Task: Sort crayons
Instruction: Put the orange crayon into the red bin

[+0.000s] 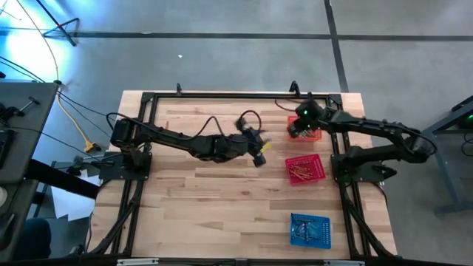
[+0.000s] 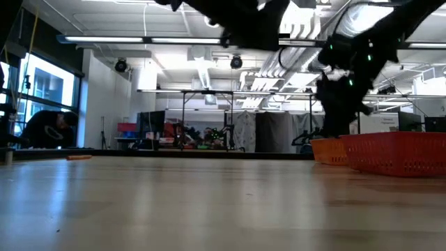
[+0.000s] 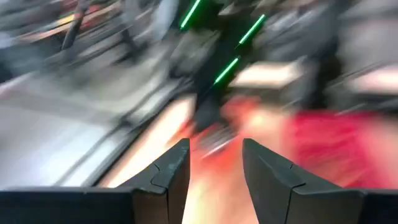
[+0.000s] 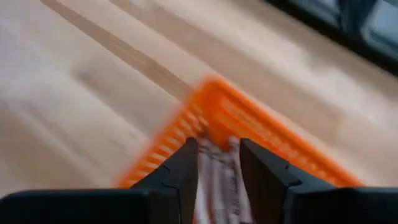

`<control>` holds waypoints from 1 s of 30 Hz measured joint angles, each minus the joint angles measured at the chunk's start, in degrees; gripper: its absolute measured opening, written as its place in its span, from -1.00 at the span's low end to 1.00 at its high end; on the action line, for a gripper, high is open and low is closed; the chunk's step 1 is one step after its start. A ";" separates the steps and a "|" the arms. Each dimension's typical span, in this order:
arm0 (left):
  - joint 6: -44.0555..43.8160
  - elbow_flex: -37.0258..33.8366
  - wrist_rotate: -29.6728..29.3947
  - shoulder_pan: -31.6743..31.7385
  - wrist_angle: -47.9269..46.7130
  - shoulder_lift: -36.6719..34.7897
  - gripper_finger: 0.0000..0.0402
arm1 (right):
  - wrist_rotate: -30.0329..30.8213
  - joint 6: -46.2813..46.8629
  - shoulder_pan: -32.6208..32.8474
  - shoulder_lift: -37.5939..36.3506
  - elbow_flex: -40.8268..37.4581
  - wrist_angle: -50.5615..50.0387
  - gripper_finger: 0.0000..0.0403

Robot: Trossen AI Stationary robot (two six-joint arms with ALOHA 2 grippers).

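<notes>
My right gripper (image 1: 298,131) hangs over the orange basket (image 1: 306,134) at the table's far right and is part open and empty above a pale grey-pink bundle that looks like crayons (image 4: 216,177). In the low view my right gripper (image 2: 339,118) stands just above the orange basket (image 2: 327,150). My left gripper (image 1: 259,154) is open and empty above the table's middle, left of the red basket (image 1: 304,170), which holds several crayons. One orange crayon (image 1: 167,123) lies alone on the far left of the table and also shows in the low view (image 2: 79,157). My right gripper holds nothing between its two fingers, pointing down toward the basket's corner. The bundle is blurred: how many sticks it holds cannot be told.
A blue basket (image 1: 310,230) with crayons stands near the front right. A black frame (image 1: 222,94) runs round the table's edges. Bare wood lies between the left arm and the near edge. A person (image 2: 49,129) bends over in the room behind.
</notes>
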 joint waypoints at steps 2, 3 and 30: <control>-1.31 0.03 -10.09 0.25 -8.37 -0.05 -0.34 | -2.31 -0.90 0.87 -1.96 3.45 -2.75 -0.44; -2.52 0.03 -15.12 0.62 -14.31 -0.05 -0.33 | -2.95 -1.66 1.70 -3.22 5.21 -3.87 -0.44; -51.89 -17.95 -7.99 25.90 -83.58 -0.01 -0.34 | -0.92 -4.08 23.69 -18.19 14.15 -11.55 -0.44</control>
